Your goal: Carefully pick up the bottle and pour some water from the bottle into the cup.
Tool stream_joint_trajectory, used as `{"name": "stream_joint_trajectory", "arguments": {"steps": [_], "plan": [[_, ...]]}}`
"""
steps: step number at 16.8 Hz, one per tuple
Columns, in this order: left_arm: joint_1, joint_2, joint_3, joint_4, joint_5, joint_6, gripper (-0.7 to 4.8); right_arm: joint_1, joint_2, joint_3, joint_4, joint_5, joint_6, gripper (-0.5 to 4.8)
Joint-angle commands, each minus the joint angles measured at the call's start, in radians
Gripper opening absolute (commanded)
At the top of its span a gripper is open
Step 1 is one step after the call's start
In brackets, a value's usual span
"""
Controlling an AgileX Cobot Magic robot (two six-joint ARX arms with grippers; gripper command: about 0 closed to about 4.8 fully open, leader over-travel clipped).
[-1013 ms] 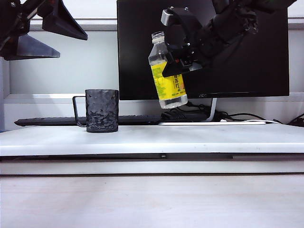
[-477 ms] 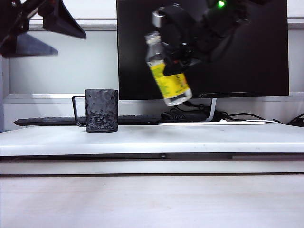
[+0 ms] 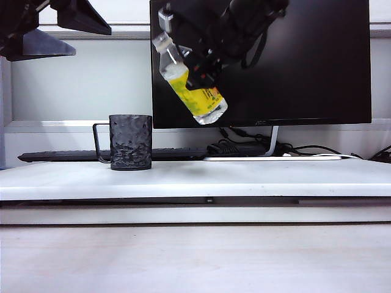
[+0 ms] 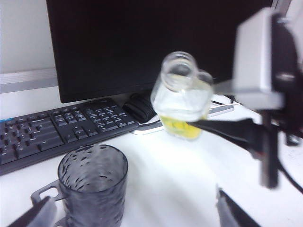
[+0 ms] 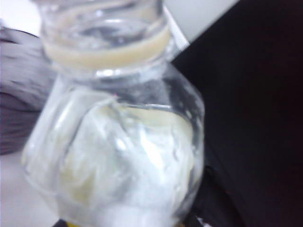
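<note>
- Left gripper (image 3: 46,36) hangs high at the far left of the exterior view, well above and to the left of the cup; its fingers stand wide apart with nothing between them, and in its wrist view only the dark fingertips (image 4: 229,213) show at the frame's edge.
- Cup (image 3: 131,142) stands upright on the white table (image 3: 244,180), a dark grey cylinder with a dimpled, hammered surface and a thin angular wire handle (image 3: 101,141) on its left side; it is open at the top.
- Keyboard (image 3: 61,156), black, lies behind the cup.
- Bottle (image 3: 189,79) is in the air, up and to the right of the cup, tilted with its capless neck pointing up-left; clear plastic, yellow label round the lower body, water (image 5: 118,161) visible inside.
- Right gripper (image 3: 204,67) reaches in from the upper right, its black fingers clamped on the bottle at the label.
- Monitor (image 3: 305,61), black and flat, fills the background behind arm and bottle.
</note>
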Motion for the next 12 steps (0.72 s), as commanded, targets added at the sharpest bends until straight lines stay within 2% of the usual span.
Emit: {"name": "stream_joint_trajectory", "arguments": {"steps": [1,4,7,12], "plan": [[0.002,-0.002,0.003,0.016,0.028,-0.003,4.79,0.000,0.040,0.075,0.041,0.012,-0.016,2.11],[0.002,-0.002,0.003,0.018,0.028,-0.003,4.79,0.000,0.113,0.140,0.041,0.011,-0.019,2.11],[0.002,-0.002,0.003,0.016,0.027,0.001,4.79,0.016,0.142,0.145,0.037,0.012,-0.119,2.11],[0.002,-0.002,0.003,0.015,0.027,0.004,4.79,0.025,0.167,0.144,0.049,0.026,-0.171,2.11]]}}
